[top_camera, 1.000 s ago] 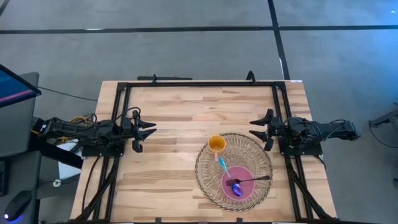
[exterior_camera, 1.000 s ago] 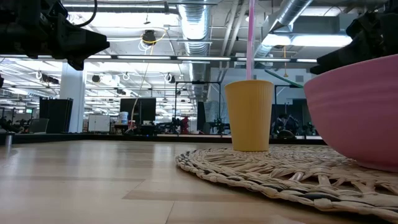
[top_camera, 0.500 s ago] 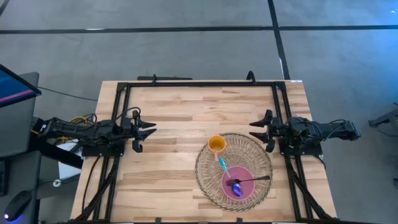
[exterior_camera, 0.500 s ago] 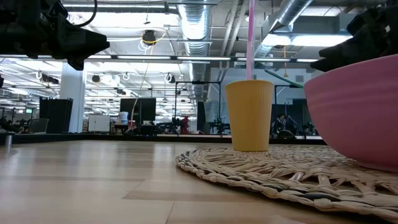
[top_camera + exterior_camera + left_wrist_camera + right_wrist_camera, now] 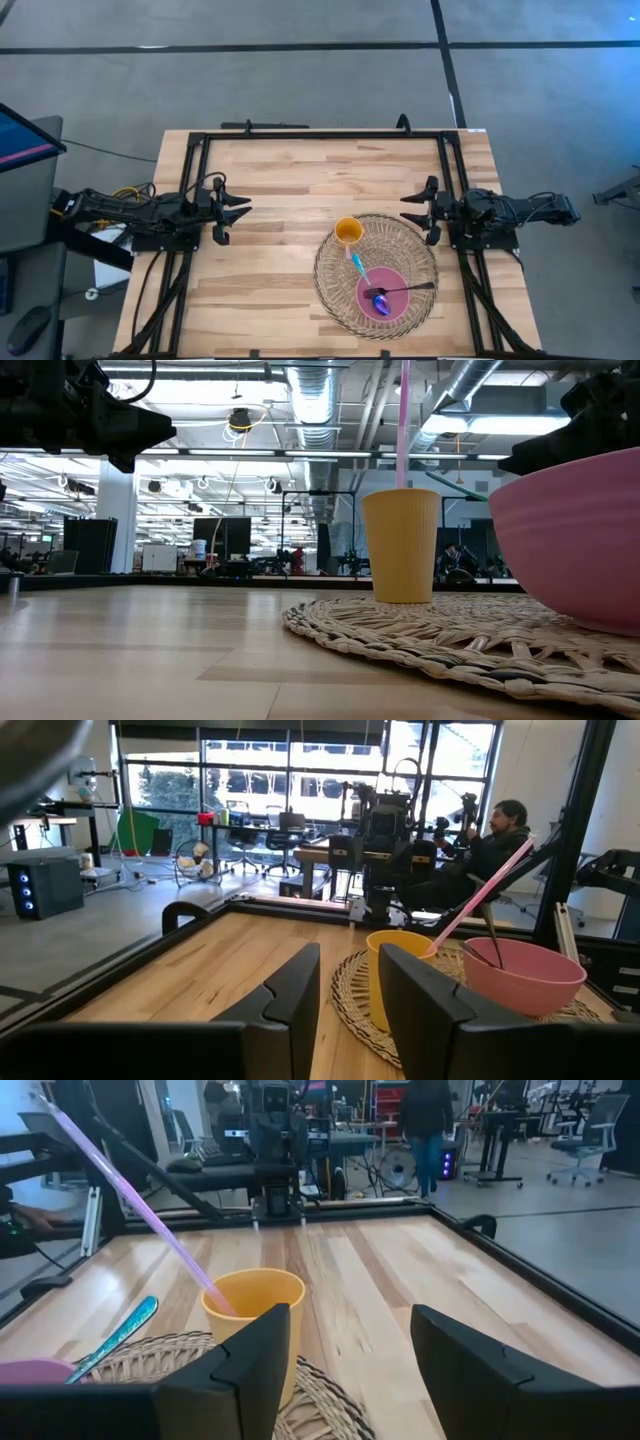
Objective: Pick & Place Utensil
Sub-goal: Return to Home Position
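Grey floor (image 5: 300,70), ceiling ducts (image 5: 312,400), tall windows (image 5: 250,785), seated person (image 5: 497,845), office chair (image 5: 590,1120)

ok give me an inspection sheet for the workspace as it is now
surface: wooden table inside a black frame; woven mat towards the right arm's side.
job's things: yellow cup upright on the mat, pink straw leaning in it; pink bowl on the mat, holding a blue spoon and a dark-handled utensil.
clutter: nothing seen.
grippers: left gripper and right gripper open, empty, at the table's sides.
cables: black bundles under both arms; yellow wires by the left base.
surroundings: monitor; seated person beyond the table.
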You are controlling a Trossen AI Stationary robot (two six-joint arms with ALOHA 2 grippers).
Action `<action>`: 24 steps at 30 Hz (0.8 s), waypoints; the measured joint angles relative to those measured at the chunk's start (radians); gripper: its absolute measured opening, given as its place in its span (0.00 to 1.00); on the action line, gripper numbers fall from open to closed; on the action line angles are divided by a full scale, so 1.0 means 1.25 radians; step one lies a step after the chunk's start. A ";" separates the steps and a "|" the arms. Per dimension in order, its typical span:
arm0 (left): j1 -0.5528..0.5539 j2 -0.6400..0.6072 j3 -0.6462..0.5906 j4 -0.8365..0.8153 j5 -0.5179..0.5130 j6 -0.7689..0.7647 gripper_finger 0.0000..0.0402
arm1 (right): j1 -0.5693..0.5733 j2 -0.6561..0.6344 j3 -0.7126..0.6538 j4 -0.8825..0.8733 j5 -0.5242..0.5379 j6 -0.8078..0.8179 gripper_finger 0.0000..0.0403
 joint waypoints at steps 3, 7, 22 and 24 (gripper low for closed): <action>0.000 0.001 0.000 0.000 0.000 0.000 0.26 | 0.000 0.001 0.000 -0.001 0.000 0.000 0.50; 0.000 0.008 0.000 0.001 0.000 0.000 0.26 | 0.000 0.001 0.000 -0.001 0.000 0.000 0.50; 0.000 0.073 0.000 0.001 0.000 0.000 0.26 | 0.000 0.001 0.000 -0.002 0.001 0.000 0.50; 0.000 0.087 0.000 0.001 0.000 0.000 0.26 | 0.000 0.001 0.000 -0.002 0.001 0.000 0.50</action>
